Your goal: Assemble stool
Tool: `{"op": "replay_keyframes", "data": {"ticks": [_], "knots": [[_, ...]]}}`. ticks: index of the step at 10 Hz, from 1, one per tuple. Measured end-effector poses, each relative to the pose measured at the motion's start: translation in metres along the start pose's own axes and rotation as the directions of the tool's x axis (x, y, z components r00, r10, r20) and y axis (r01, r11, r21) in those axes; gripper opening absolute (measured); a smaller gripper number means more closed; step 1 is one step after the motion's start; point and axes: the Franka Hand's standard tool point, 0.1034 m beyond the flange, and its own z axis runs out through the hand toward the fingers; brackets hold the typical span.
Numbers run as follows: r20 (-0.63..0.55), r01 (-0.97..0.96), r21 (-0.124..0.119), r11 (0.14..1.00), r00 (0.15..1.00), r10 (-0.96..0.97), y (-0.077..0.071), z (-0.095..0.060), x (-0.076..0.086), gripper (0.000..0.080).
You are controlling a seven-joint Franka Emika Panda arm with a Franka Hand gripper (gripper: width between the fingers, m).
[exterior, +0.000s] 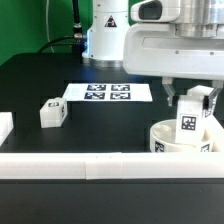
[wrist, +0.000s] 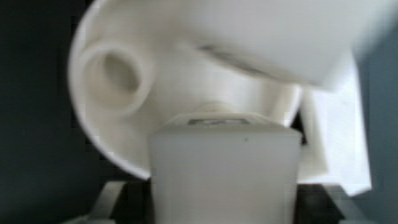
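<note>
My gripper (exterior: pixel 192 104) is shut on a white blocky stool leg (exterior: pixel 188 124) with a square tag, held upright over the round white seat (exterior: pixel 170 143) at the exterior view's lower right. In the wrist view the leg (wrist: pixel 221 160) fills the space between the jaws of the gripper (wrist: pixel 222 206), its end against the seat (wrist: pixel 151 120), beside a round socket (wrist: pixel 116 78). A second loose leg (exterior: pixel 51 113) lies on the black table towards the exterior view's left. How far the held leg sits in the seat is hidden.
The marker board (exterior: pixel 108 93) lies flat behind the middle of the table. A long white rail (exterior: pixel 90 166) runs along the front edge. A white piece (exterior: pixel 4 126) shows at the left edge. The robot base (exterior: pixel 105 35) stands at the back.
</note>
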Motion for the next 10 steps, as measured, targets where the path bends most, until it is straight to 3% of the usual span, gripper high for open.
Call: {"op": "replay_keyframes", "data": {"ticks": [2, 6, 8, 10], "knots": [[0.008, -0.174, 0.018, 0.985, 0.985, 0.174, -0.008, 0.0, -0.004, 0.0335], [0.025, -0.378, 0.028, 0.925, 0.926, 0.378, -0.009, 0.0, -0.005, 0.0335], [0.04, -0.542, 0.036, 0.839, 0.84, 0.541, -0.012, -0.001, -0.006, 0.0335], [0.057, -0.742, 0.074, 0.666, 0.67, 0.74, -0.017, -0.002, -0.009, 0.0335]]}}
